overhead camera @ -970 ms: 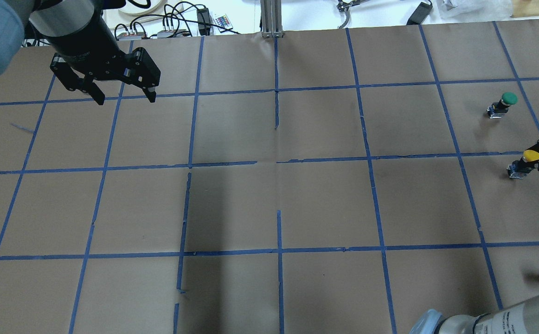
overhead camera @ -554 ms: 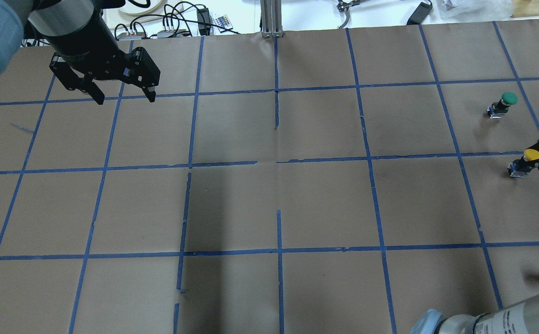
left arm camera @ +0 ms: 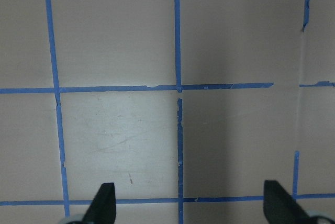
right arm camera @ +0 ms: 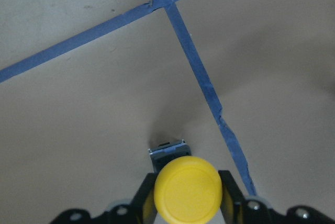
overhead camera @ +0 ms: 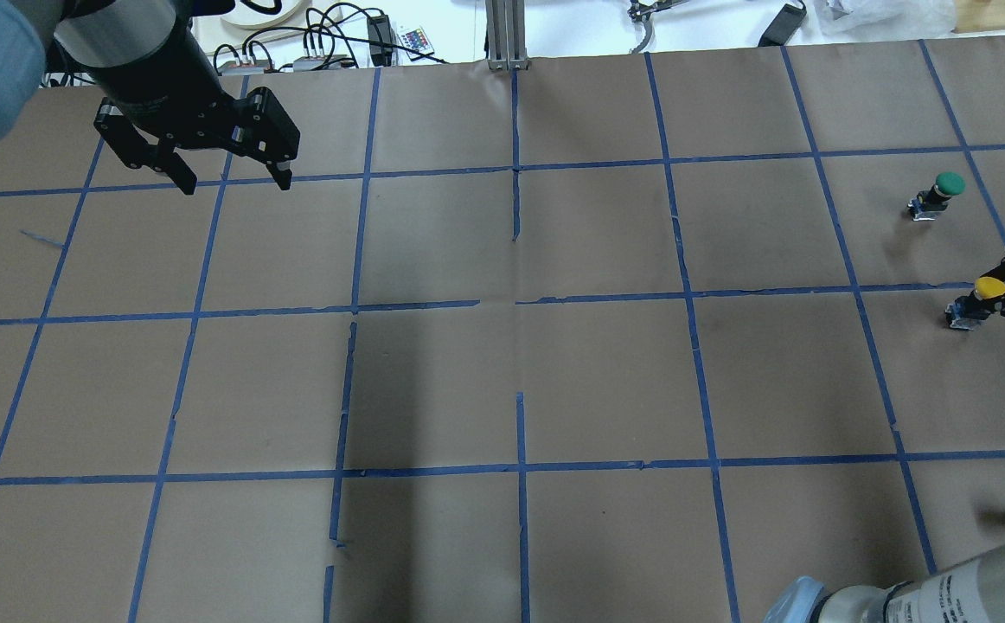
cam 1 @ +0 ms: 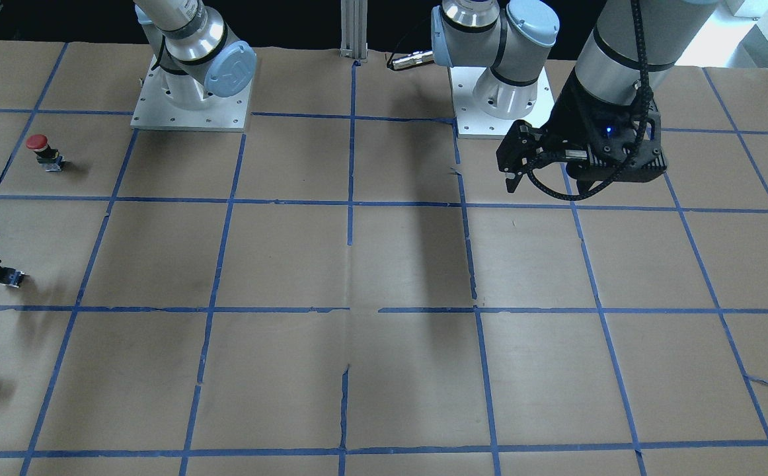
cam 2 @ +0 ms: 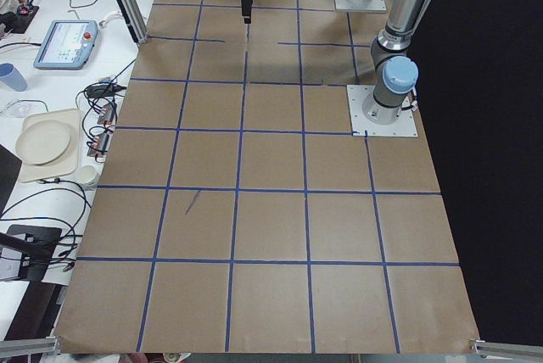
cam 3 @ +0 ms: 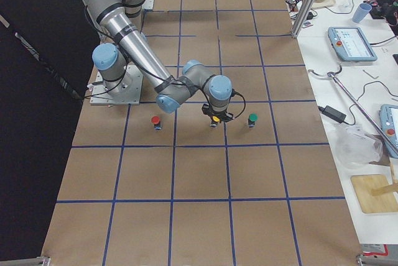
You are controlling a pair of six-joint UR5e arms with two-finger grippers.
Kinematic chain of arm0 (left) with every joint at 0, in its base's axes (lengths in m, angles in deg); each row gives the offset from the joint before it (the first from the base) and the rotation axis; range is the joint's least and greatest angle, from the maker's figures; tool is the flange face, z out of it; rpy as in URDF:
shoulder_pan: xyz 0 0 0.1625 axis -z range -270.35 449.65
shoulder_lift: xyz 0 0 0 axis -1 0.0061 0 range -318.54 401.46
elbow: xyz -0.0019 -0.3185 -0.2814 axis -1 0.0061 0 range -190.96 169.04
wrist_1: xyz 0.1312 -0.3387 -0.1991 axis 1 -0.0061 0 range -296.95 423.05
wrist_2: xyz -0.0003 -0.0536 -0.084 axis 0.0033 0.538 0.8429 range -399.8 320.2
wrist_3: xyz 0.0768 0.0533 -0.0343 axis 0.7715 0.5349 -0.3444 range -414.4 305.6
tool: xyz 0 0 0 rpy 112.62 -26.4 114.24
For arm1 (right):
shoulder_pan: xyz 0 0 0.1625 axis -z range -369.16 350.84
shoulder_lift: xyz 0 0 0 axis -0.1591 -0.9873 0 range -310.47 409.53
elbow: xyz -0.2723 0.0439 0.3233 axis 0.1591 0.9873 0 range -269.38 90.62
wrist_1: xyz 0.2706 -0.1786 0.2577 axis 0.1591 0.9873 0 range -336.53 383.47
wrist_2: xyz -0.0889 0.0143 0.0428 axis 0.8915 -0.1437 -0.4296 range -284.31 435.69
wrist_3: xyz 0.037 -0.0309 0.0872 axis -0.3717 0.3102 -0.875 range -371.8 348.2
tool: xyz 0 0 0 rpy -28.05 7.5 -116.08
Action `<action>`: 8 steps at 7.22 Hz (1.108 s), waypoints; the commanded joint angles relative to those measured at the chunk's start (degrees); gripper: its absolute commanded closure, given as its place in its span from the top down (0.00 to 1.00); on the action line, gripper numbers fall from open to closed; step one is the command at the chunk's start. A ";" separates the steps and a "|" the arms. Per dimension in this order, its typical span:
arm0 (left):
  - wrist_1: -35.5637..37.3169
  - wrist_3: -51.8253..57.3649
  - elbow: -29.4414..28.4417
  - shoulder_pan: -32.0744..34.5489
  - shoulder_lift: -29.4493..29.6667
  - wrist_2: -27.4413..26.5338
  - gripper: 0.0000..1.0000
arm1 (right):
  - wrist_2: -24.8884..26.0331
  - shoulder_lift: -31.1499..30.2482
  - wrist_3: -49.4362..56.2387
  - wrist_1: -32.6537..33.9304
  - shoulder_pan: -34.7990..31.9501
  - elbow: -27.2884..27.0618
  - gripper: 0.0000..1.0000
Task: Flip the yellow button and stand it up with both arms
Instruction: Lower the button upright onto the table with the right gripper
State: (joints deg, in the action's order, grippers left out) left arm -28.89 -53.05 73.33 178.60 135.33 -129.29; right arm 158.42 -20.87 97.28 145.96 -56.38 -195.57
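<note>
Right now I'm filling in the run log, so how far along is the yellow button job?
Done: the right gripper has its fingers shut on the yellow button under its cap. In hand: it holds the button low over the paper; lifted or not, I cannot tell. To do: the left gripper hangs open far across the paper, so handover, flip and standing up remain.

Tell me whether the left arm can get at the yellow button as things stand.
Probably not. The left gripper hangs open at the left end of the table; the yellow button sits clamped in the right gripper at the opposite end, which looks too far.
</note>
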 commanded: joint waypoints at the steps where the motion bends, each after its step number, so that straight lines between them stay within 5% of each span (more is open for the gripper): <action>1: 0.01 -0.03 0.00 0.00 -0.01 0.02 0.99 | 0.07 -0.35 -0.09 -0.05 -0.06 -0.07 0.71; 5: -0.16 0.14 -0.96 0.00 -0.01 -0.16 1.00 | 0.24 -3.58 -4.28 -1.19 -0.23 -0.15 0.78; 8: -0.87 0.67 -1.06 -0.70 -0.18 -0.25 1.00 | 0.59 -13.06 -25.33 -10.42 -0.59 0.11 0.93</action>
State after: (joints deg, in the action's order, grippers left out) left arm -29.66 -52.75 72.37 178.31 135.27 -129.52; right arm 158.74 -29.84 81.12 137.68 -56.80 -195.61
